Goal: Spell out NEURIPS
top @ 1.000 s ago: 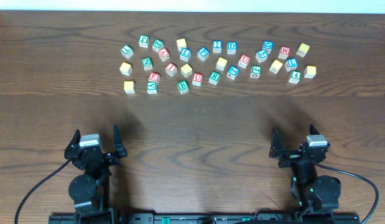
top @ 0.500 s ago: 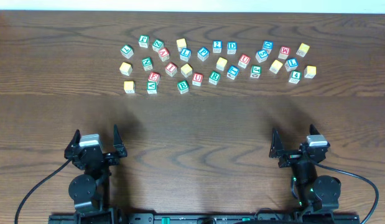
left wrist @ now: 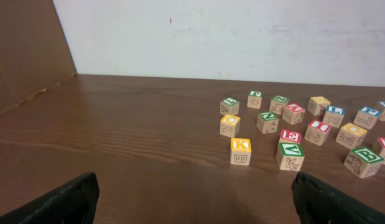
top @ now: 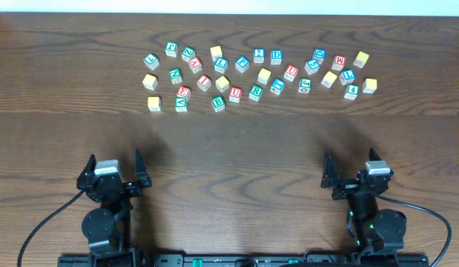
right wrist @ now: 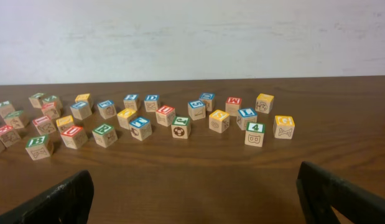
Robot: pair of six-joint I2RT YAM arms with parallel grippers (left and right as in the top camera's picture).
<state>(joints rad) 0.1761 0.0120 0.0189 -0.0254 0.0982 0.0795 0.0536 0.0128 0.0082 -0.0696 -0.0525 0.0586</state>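
Note:
The lettered cubes lie scattered in a band across the far half of the table. Among them are the green N, red E, red I, red U, green R and blue P. Yellow-faced cubes sit among them. My left gripper rests open at the near left, far from the cubes. My right gripper rests open at the near right. Nothing is between either pair of fingers.
Other cubes mix with these: a blue 2, blue D, green L, green 4 and yellow K. A white wall runs behind the table's far edge. Bare wood lies between the grippers and the cubes.

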